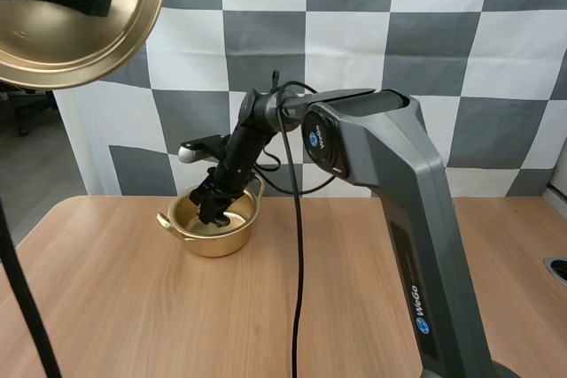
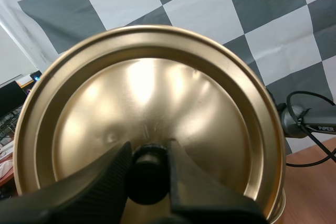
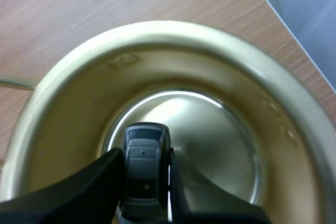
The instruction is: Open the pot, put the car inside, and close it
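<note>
Your right gripper [image 3: 146, 157] pinches the car [image 3: 143, 184] between its jaws, down inside the open pot [image 3: 63, 108] at the far left of the table [image 1: 106, 307]. Your left gripper [image 2: 149, 163] clamps the knob [image 2: 148, 182], with the lid [image 2: 157, 93] held high. Opening is done; releasing the car and closing remain.

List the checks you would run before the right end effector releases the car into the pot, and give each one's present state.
1. Uncovered pot: ok, the lid is off it.
2. Firm hold on the lid: ok, the left end effector pinches its knob.
3. Position of the car within the pot's rim: ok, the right end effector holds it there.
4. Contact with the pot's floor: cannot tell.
5. Lid away from the right arm: ok, raised high to one side.
</note>
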{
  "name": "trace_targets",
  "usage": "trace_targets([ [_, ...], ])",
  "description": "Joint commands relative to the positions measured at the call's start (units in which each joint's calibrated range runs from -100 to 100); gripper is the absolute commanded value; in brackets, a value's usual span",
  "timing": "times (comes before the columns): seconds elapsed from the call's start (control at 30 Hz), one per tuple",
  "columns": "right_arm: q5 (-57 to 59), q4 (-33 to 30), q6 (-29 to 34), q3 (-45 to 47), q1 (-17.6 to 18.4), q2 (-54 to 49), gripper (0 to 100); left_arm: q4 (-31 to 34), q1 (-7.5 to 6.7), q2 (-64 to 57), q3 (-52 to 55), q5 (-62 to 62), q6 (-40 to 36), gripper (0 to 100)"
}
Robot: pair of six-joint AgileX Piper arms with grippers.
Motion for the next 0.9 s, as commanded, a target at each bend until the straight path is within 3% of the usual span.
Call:
trace_targets([
  [0.0, 0.84, 0.00, -0.07, -0.49, 0.00, 0.90, 0, -0.10, 0.07, 0.00, 0.02, 0.06, 0.01, 0],
  [0.57, 3.37, 0.37, 0.12, -3.59, 0.00, 2.79, 0, -0.10, 0.07, 0.00, 0.02, 0.06, 0.01, 0],
  [0.87, 2.19, -0.32, 3.16, -3.59, 1.00, 2.79, 0, -0.10, 0.07, 0.00, 0.02, 0.06, 0.01, 0],
])
